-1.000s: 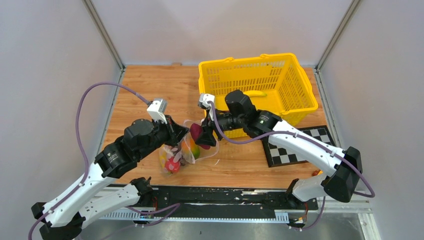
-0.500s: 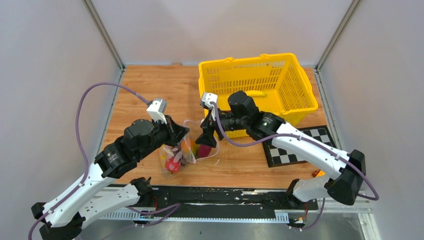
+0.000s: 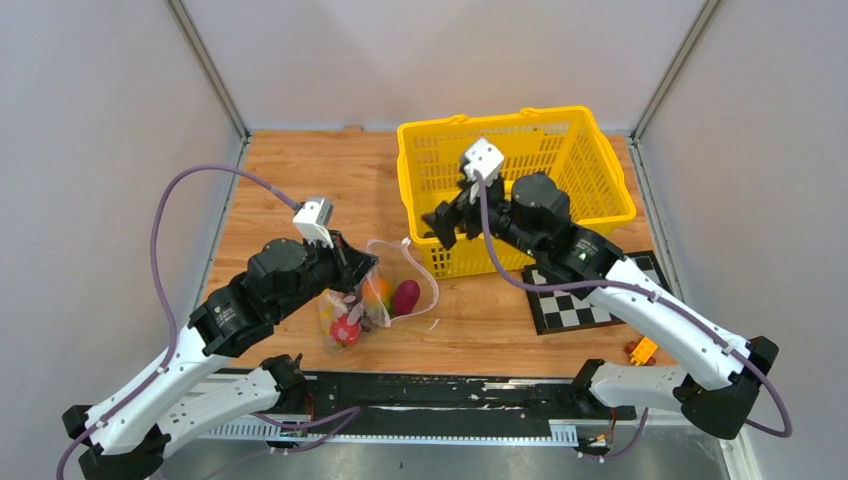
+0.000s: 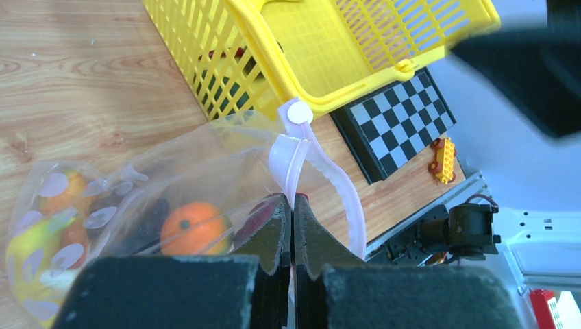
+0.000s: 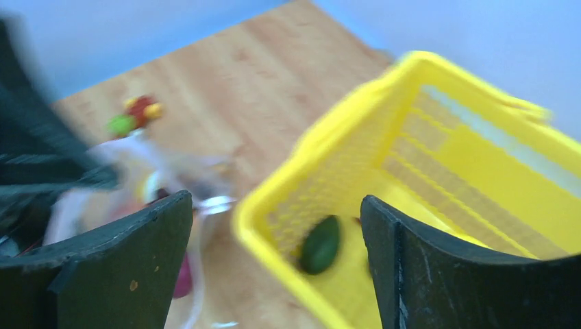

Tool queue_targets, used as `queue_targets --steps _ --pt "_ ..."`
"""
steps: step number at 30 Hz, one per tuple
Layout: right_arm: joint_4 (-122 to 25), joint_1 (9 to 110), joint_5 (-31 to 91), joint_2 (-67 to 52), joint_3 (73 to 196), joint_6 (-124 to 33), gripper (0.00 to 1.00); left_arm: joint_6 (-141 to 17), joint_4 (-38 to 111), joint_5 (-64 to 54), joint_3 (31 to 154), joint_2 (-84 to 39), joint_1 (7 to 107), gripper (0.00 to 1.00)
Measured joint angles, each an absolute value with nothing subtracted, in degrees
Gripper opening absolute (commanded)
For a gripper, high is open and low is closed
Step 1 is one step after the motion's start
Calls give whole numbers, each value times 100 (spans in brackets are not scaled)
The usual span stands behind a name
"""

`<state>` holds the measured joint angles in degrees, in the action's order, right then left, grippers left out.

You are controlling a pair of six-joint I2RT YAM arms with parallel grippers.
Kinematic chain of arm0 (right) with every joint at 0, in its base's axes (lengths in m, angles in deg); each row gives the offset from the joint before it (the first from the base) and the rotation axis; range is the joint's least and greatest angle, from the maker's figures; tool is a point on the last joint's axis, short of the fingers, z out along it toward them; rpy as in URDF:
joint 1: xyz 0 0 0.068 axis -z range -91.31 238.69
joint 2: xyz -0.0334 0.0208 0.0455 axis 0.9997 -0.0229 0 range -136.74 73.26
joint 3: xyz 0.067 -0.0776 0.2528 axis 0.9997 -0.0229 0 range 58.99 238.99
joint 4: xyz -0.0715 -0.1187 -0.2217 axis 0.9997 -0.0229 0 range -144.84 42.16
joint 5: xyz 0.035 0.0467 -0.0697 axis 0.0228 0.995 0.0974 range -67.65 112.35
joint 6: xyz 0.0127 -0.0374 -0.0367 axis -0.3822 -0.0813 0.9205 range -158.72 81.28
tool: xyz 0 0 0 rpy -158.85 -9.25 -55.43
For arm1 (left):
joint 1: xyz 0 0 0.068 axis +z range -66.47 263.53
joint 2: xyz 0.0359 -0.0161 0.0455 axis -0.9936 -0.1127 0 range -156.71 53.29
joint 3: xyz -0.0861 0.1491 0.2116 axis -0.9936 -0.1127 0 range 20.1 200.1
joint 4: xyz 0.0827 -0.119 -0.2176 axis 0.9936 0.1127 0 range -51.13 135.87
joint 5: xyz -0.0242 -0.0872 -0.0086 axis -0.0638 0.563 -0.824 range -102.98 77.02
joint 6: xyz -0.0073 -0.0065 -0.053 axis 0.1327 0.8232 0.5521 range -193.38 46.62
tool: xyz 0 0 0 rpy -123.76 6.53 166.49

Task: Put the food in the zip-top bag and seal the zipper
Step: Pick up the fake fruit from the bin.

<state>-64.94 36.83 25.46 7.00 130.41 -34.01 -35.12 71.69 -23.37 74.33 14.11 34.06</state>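
Note:
The clear zip-top bag (image 3: 372, 300) lies on the wood, mouth open to the right. It holds an orange piece (image 4: 185, 227), a red piece (image 3: 346, 331), dark grapes and a dark purple piece (image 3: 406, 297) at the mouth. My left gripper (image 4: 293, 204) is shut on the bag's pink zipper strip (image 4: 288, 156), with its white tab (image 4: 299, 113) above. My right gripper (image 3: 442, 222) is open and empty, over the basket's front left rim. A green piece (image 5: 320, 244) lies inside the yellow basket (image 3: 600, 215); a yellow banana (image 3: 512, 186) also lies there.
A checkerboard card (image 3: 590, 290) lies right of the bag. An orange toy car (image 3: 641, 350) sits at the table's front right edge. Small coloured blocks (image 5: 136, 115) show blurred in the right wrist view. Grey walls close the back and sides.
My right gripper let go of the dark purple piece at the bag's mouth, opened, and rose back and right toward the basket. The left gripper kept holding the bag.

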Motion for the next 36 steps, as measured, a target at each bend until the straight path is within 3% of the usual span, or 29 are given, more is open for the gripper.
queue_targets --steps 5,12,26,36 --pt "-6722 4671 1519 287 13574 -3622 92 -3512 7173 -2346 7414 1472 3406 0" --pt "-7467 6157 1619 -1158 14287 -4302 90 -3527 7261 -2399 7412 1610 3406 0" --pt "-8136 6562 1951 -2753 14464 -4938 89 -3514 7403 -2313 7412 1712 3406 0" --pt "-8466 6631 3265 -4113 15362 -4774 86 -3483 7444 -2244 7412 1730 3406 0"
